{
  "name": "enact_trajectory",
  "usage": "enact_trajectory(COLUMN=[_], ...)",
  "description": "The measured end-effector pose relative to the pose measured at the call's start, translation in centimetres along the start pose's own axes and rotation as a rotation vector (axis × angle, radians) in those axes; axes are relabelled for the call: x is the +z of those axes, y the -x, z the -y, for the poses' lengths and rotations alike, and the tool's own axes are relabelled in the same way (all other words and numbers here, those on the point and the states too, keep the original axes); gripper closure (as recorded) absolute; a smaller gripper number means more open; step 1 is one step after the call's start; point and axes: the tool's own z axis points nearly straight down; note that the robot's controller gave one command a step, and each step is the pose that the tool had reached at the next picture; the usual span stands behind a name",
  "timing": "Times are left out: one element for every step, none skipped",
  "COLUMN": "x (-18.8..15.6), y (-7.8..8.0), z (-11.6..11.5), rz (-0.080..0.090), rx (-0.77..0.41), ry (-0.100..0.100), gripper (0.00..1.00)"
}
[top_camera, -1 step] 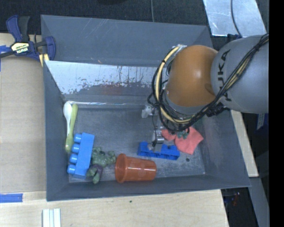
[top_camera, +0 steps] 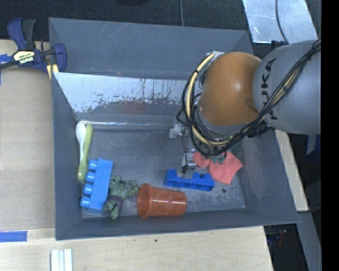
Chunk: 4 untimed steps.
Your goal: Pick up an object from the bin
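Observation:
My gripper [top_camera: 187,166] hangs below the orange wrist cover at the bin's right middle, its tip just above the left part of a flat blue plastic piece [top_camera: 188,180]. A crumpled pink-red cloth [top_camera: 225,167] with a small green patch lies right of the gripper, partly under the arm. An orange plastic cup [top_camera: 161,201] lies on its side in front of the blue piece.
At the bin's left lie a blue toy brick [top_camera: 96,184], a yellow-green spoon, a white spoon [top_camera: 83,151] and a dark green toy figure [top_camera: 118,192]. The arm covers the bin's upper right.

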Motion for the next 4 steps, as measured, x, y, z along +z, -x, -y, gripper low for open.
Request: enact_trajectory(x=[-0.4, 1.0, 3.9, 6.4], y=[-3.5, -3.2, -2.6, -0.6], z=[5.4, 5.1, 9.6, 10.1], rz=[-0.002, 0.002, 0.000, 0.007], rx=[-0.011, -0.111, 0.019, -0.011], ry=[-0.001, 0.001, -0.002, 0.000], gripper=[0.00, 0.00, 0.00, 0.00])
